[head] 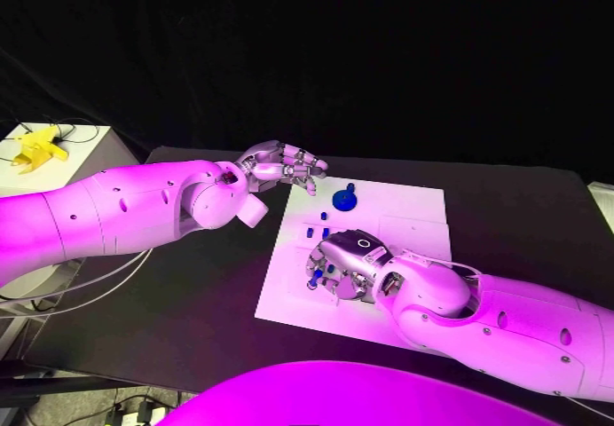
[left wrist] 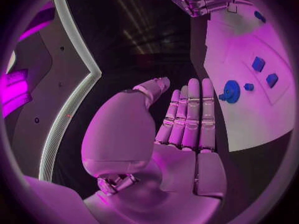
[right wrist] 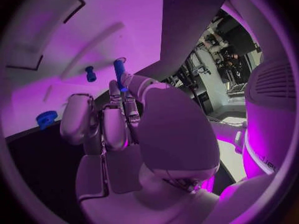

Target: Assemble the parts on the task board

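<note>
Where right hand (head: 343, 264) covers, board (head: 410, 213) hidden.

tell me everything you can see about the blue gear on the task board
The blue gear is a small round toothed wheel with a raised hub, plastic by its look. It lies flat on the white task board near the far edge, by the left hand, whose fingers are apart and hold nothing. A small blue piece touches its far side. Two small blue blocks lie close by on the board.
</note>
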Controlling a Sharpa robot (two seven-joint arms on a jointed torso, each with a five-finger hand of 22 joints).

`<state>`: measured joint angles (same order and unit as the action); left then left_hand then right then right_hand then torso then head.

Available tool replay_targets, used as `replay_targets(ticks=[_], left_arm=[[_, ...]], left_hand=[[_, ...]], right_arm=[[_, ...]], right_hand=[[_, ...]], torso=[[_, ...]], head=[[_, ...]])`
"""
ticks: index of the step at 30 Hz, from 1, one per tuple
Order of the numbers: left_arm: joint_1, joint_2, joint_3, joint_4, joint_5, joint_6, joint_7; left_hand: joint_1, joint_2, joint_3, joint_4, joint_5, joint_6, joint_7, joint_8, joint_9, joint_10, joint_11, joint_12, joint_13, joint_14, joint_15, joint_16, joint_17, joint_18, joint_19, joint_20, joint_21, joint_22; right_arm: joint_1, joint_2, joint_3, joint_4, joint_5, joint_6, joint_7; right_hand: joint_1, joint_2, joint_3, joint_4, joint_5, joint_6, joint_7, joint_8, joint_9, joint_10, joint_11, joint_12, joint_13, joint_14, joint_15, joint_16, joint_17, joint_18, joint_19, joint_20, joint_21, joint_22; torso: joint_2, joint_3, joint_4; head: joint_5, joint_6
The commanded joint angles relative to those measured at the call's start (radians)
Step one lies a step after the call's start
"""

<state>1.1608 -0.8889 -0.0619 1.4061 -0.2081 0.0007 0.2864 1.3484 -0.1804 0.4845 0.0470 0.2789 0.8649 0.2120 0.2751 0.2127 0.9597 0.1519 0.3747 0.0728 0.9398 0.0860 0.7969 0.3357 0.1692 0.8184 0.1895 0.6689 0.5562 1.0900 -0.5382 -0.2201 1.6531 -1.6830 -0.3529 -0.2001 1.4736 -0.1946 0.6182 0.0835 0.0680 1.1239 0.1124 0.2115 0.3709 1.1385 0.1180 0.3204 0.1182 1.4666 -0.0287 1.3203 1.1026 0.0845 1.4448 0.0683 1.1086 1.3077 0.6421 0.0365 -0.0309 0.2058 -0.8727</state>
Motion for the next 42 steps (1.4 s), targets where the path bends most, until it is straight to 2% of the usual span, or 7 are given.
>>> replay_targets(ticks=[1,18,21,25,28,32,42], left_arm=[[0.0,0.0,0.001,0.004,0.006,0.007,0.004],[0.001,-0.003,0.001,0.006,0.006,0.007,0.0],[0.001,-0.003,0.001,0.006,0.006,0.007,0.0],[0.001,-0.004,0.001,0.006,0.006,0.007,0.0],[0.001,-0.004,0.001,0.006,0.006,0.007,-0.001],[0.001,-0.004,0.001,0.006,0.006,0.007,-0.001],[0.001,-0.006,0.001,0.006,0.006,0.006,-0.001]], left_hand=[[-0.004,0.002,-0.001,0.005,0.002,-0.002,0.002,-0.004,-0.001,-0.007,0.001,0.006,0.001,0.0,0.004,-0.001,0.001,0.012,0.006,0.001,-0.001,-0.001],[-0.003,0.002,-0.001,0.006,0.002,-0.002,0.002,-0.004,-0.001,-0.008,0.001,0.006,0.001,-0.001,0.004,-0.001,0.002,0.012,0.008,0.001,-0.004,-0.003],[-0.003,0.002,-0.001,0.006,0.002,-0.002,0.002,-0.004,-0.001,-0.008,0.001,0.006,0.001,-0.001,0.004,-0.001,0.002,0.012,0.008,0.001,-0.004,-0.003],[-0.003,0.002,-0.001,0.006,0.002,-0.002,0.002,-0.004,-0.001,-0.008,0.001,0.006,0.001,-0.001,0.004,-0.001,0.002,0.012,0.008,0.001,-0.004,-0.003],[-0.003,0.002,-0.001,0.006,0.002,-0.002,0.002,-0.004,-0.001,-0.008,0.001,0.006,0.001,-0.001,0.004,-0.001,0.002,0.012,0.008,0.001,-0.004,-0.003],[-0.003,0.002,-0.001,0.006,0.002,-0.002,0.002,-0.004,-0.001,-0.008,0.001,0.006,0.001,-0.001,0.004,-0.001,0.002,0.012,0.008,0.001,-0.004,-0.003],[-0.003,0.002,-0.001,0.006,0.002,-0.002,0.002,-0.004,-0.001,-0.008,0.001,0.006,0.001,-0.001,0.004,-0.001,0.002,0.012,0.008,0.001,-0.004,-0.003]], right_arm=[[-0.007,0.003,-0.002,-0.002,-0.016,0.019,-0.004],[-0.015,0.01,-0.004,-0.007,-0.017,0.041,-0.015],[-0.015,0.015,-0.005,-0.013,-0.014,0.053,-0.013],[-0.015,0.021,-0.007,-0.022,-0.004,0.07,0.001],[-0.015,0.023,-0.009,-0.026,0.001,0.079,0.006],[-0.015,0.02,-0.01,-0.024,0.006,0.071,0.002],[-0.014,-0.012,-0.01,0.002,0.009,0.013,-0.017]], right_hand=[[0.001,0.011,0.011,-0.015,0.003,0.002,0.009,0.003,0.002,0.074,-0.072,0.003,0.001,0.006,-0.003,-0.005,-0.001,-0.006,-0.001,0.002,-0.004,0.16],[-0.005,0.012,0.015,-0.02,0.002,0.0,0.01,0.003,0.003,0.073,-0.071,0.001,0.003,0.004,-0.002,-0.009,-0.007,-0.004,-0.006,0.002,-0.018,0.156],[-0.046,0.0,0.005,-0.027,0.027,-0.05,0.025,-0.024,-0.003,0.033,-0.056,-0.024,0.0,0.001,0.012,-0.013,-0.01,0.003,-0.025,0.011,-0.069,0.144],[-0.112,-0.051,-0.033,-0.018,0.064,-0.116,0.043,-0.066,-0.018,-0.064,-0.024,-0.079,-0.026,-0.042,0.04,-0.068,-0.098,0.022,-0.079,0.033,-0.208,0.112],[-0.128,-0.072,-0.062,-0.019,0.07,-0.151,0.037,-0.086,-0.025,-0.111,-0.018,-0.093,-0.04,-0.072,0.047,-0.097,-0.144,0.034,-0.112,0.043,-0.288,0.093],[-0.129,-0.071,-0.121,-0.02,0.078,-0.178,0.029,-0.102,-0.032,-0.168,-0.008,-0.09,-0.05,-0.119,0.056,-0.141,-0.219,0.054,-0.161,0.056,-0.417,0.06],[-0.119,-0.059,-0.175,-0.016,0.086,-0.176,0.029,-0.103,-0.034,-0.182,-0.008,-0.07,-0.048,-0.119,0.056,-0.136,-0.221,0.055,-0.155,0.059,-0.421,0.057]], torso=[[0.001,-0.0002,0.0007],[-0.001,-0.0001,-0.0014],[-0.001,0.0004,-0.0014],[-0.001,0.0009,-0.0008],[-0.001,0.0007,-0.001],[-0.001,0.0002,-0.001],[-0.001,0.0013,-0.0018]], head=[[0.002,0.0],[0.006,0.0],[0.005,0.0],[0.005,0.0],[0.004,0.0],[0.002,0.0],[0.001,0.0]])
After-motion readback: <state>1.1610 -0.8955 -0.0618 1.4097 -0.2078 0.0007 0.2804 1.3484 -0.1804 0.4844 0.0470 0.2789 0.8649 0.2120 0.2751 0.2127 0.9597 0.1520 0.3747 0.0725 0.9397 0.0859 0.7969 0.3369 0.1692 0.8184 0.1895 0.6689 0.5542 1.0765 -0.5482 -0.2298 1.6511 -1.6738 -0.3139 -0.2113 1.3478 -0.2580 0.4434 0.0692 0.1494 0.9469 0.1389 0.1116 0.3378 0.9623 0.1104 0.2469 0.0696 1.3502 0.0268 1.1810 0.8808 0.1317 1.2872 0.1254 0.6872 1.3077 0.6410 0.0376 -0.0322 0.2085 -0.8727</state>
